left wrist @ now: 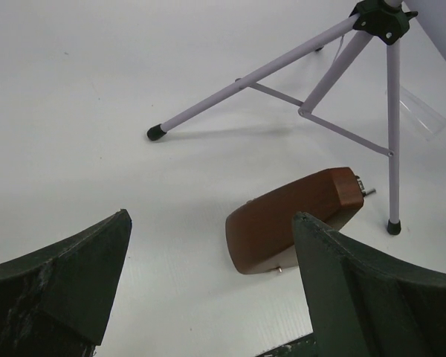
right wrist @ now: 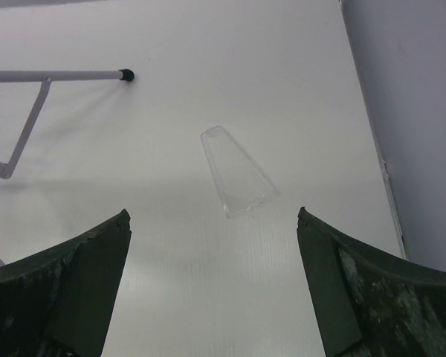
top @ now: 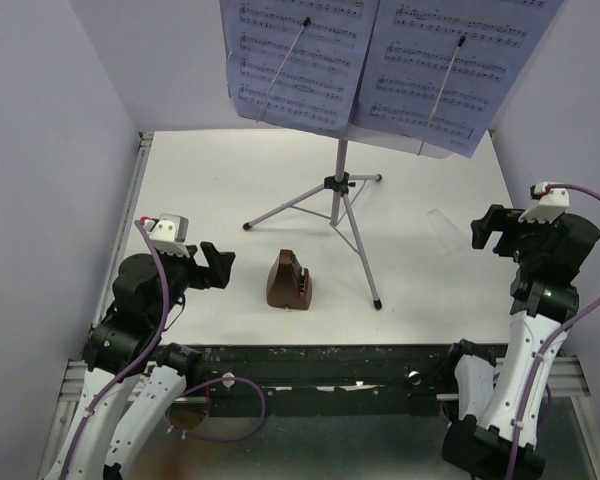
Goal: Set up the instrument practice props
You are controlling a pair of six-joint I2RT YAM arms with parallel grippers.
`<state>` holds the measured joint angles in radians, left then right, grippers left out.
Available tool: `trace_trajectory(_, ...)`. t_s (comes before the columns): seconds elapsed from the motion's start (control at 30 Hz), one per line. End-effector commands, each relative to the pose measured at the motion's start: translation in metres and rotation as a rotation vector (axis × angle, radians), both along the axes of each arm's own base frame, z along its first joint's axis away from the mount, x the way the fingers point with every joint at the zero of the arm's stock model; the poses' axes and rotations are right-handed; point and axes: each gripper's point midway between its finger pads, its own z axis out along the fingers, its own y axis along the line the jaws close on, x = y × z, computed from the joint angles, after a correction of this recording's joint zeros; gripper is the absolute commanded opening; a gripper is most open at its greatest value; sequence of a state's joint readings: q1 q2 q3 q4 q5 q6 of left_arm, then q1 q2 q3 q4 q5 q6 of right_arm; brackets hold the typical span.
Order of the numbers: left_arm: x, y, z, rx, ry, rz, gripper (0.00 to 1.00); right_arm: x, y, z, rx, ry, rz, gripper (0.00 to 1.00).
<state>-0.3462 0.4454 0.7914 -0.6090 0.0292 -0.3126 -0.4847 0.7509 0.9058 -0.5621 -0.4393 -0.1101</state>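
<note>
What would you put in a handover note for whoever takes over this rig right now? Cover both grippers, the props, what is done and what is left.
Left gripper: open, empty, close to the metronome.
Right gripper: open, empty, facing a clear plastic piece.
Music stand up on its tripod, sheet-music pages on it.
Done: stand and pages.
To do: unclear; metronome already stands upright.
</note>
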Motion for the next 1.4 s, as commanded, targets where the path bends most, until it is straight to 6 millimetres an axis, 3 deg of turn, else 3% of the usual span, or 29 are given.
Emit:
trace_trajectory(0.0, -0.016, 0.005, -0.007, -0.019, -0.003, 0.004, 0.99, -0.012, 0.007, -0.002, 0.024, -0.017, -0.016, 1.0)
trace_trajectory(0.33, -0.032, 0.014, -0.004, -0.041, -0.051, 0.022, 0.99, -0.031, 0.012, -0.004, -0.004, -0.057, -0.046, 1.0)
trace_trajectory(0.63, -0.034, 0.015, -0.019, -0.067, -0.064, 0.037, 0.99, -0.024, 0.015, -0.033, 0.124, -0.03, -0.076, 0.99)
trace_trajectory(0.93, -0.031, 0.028, -0.033, -0.046, -0.094, 0.099, 0.99, -0.023, 0.009, -0.033, 0.094, -0.053, -0.094, 0.99)
trace_trajectory(1.37, -0.032, 0.023, -0.026, -0.041, -0.156, 0.059, 0.99, -0.02, 0.01, -0.036, 0.097, -0.044, -0.081, 1.0)
